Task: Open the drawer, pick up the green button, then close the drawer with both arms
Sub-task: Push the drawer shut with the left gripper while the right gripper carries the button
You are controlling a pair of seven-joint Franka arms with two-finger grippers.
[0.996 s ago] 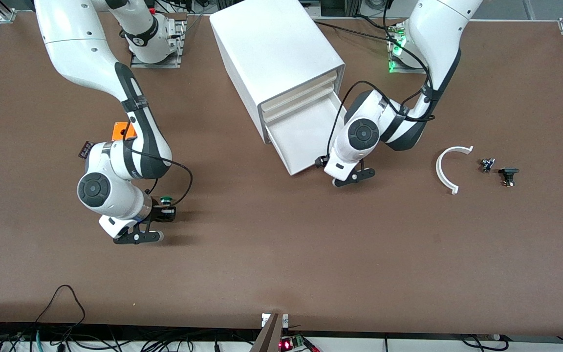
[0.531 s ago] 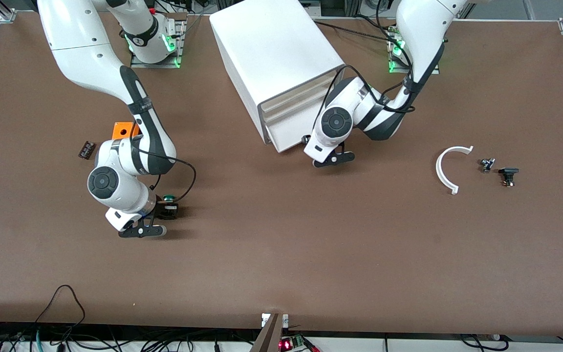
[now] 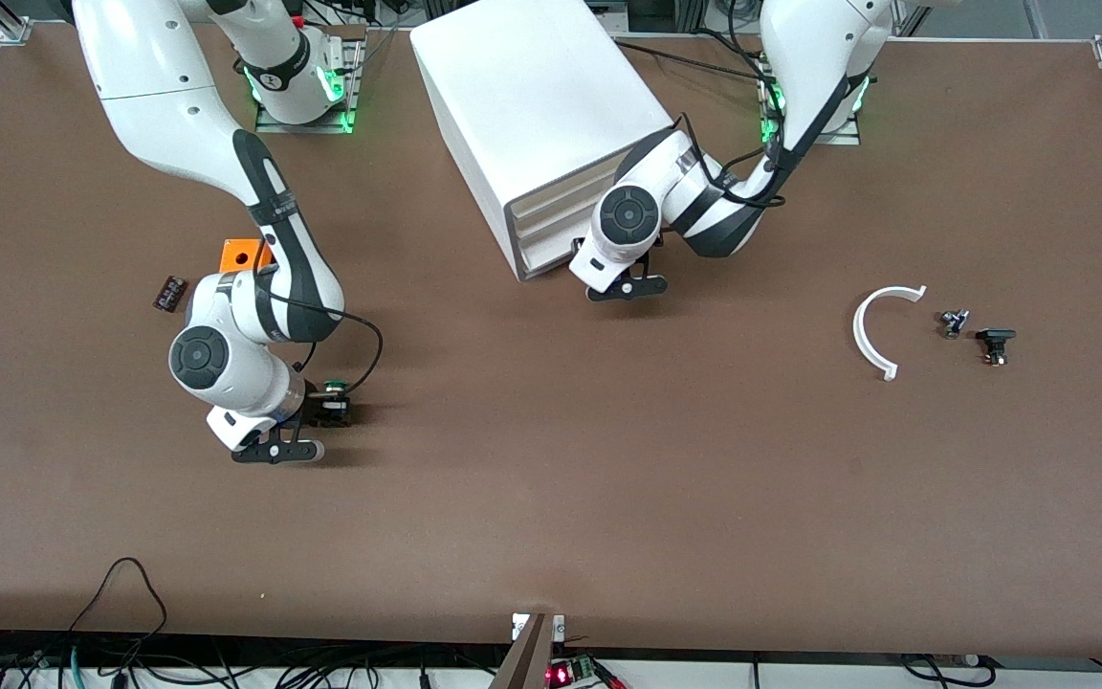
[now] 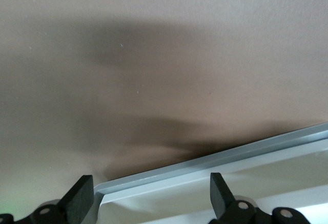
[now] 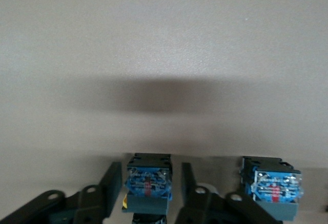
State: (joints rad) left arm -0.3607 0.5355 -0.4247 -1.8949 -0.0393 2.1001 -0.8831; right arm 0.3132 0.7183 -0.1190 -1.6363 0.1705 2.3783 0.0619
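Observation:
The white cabinet [image 3: 532, 96] stands at the robots' side of the table. Its lower drawer [image 3: 547, 256] is pushed in, its front about level with the cabinet's face. My left gripper [image 3: 626, 287] is open against that front; the drawer's rim [image 4: 205, 162] runs between its fingers [image 4: 149, 183]. My right gripper [image 3: 275, 452] is low over the table toward the right arm's end, open around a blue and black button body [image 5: 147, 183] with a gap on each side. A second such body [image 5: 271, 185] stands beside it. A green cap [image 3: 333, 387] shows by this gripper; I cannot tell which body carries it.
An orange block [image 3: 243, 255] and a small dark part [image 3: 168, 292] lie near the right arm. A white curved strip [image 3: 871, 330] and two small black parts [image 3: 953, 322] [image 3: 995, 344] lie toward the left arm's end.
The left gripper has pushed the drawer from far out back into the cabinet. The right gripper has shifted a little away from the front camera.

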